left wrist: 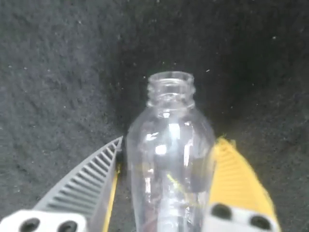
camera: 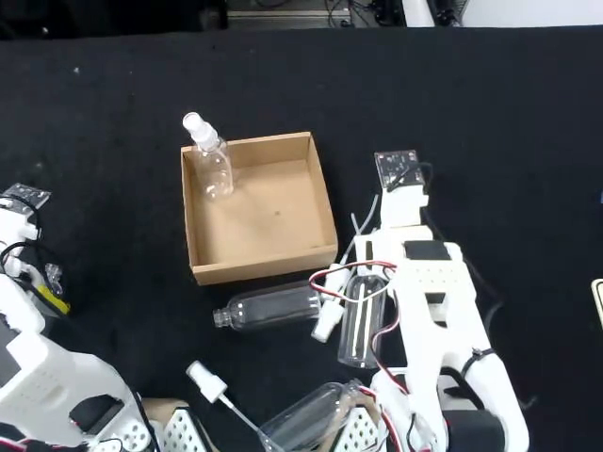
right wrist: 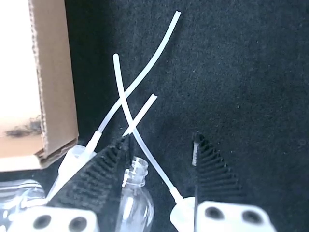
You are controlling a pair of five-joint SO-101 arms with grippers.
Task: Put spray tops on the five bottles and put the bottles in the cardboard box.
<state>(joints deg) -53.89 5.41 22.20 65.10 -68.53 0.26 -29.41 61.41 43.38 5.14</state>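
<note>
A capped bottle stands in the back left corner of the cardboard box. An uncapped bottle lies in front of the box. A second one lies under the right arm, its neck between the fingers of my open right gripper. Two spray tops lie there with crossed tubes. My left gripper is closing on a third uncapped bottle, which sits at the front edge. A loose spray top lies beside it.
Black cloth covers the table. The right arm stretches from the front right toward the box corner. The left arm's base sits at the front left. Open cloth lies behind and to the right of the box.
</note>
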